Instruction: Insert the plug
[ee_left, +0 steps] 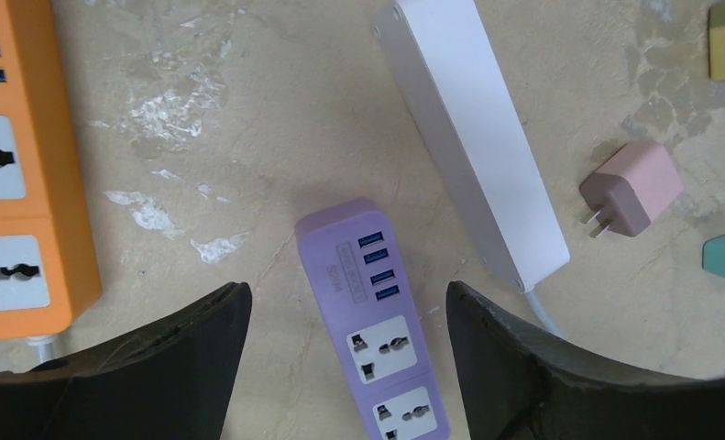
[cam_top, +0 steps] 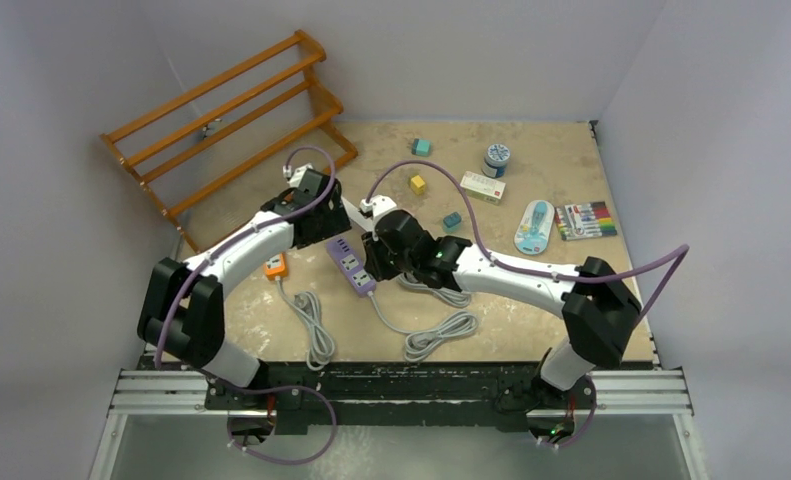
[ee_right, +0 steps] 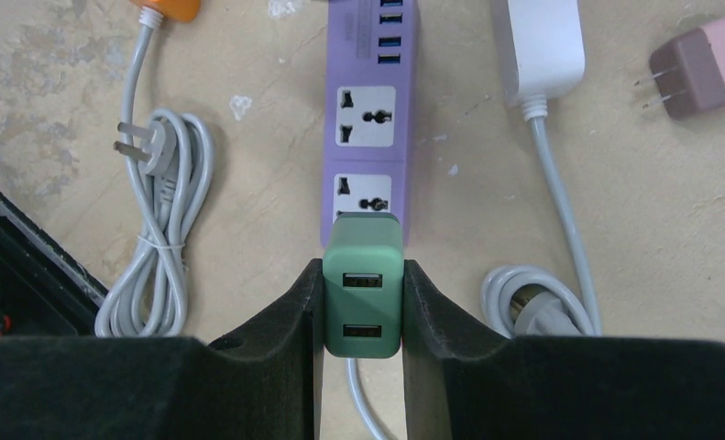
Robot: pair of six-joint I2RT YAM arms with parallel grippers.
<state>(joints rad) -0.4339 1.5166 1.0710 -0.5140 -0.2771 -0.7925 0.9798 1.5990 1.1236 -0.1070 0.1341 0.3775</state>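
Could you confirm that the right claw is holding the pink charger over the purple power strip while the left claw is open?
Not quite: the right claw grips the green charger, not the pink charger, which lies loose on the table. The right wrist view shows this. It is over the purple power strip, and the left claw is open.
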